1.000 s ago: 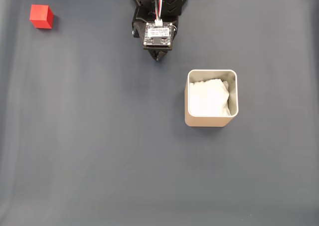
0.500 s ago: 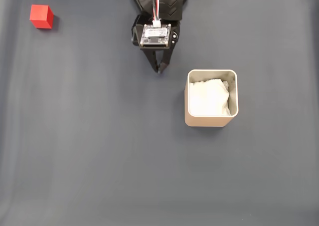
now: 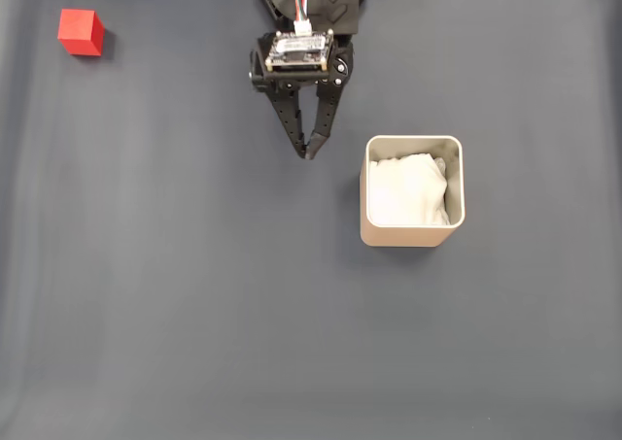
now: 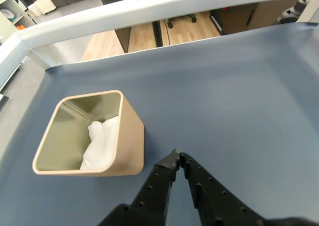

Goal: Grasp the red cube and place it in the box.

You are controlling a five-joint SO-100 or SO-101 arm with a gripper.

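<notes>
Dark grey-blue matting covers the table (image 3: 194, 294) edge to edge in the fixed view; in the wrist view a pale rail runs along its far side, with wooden floor and office furniture beyond. At the top centre of the fixed view the black arm (image 3: 309, 13) reaches down into the scene, and its gripper (image 3: 308, 152) has the two fingers drawn together at the tips, nothing between them. The wrist view shows those tips (image 4: 177, 158) all but touching, empty. Just right of the gripper stands the box (image 3: 412, 236), beige, with white padding (image 3: 408, 189) inside. The cube (image 3: 80, 31) lies in the top left corner, well apart from gripper and box.
</notes>
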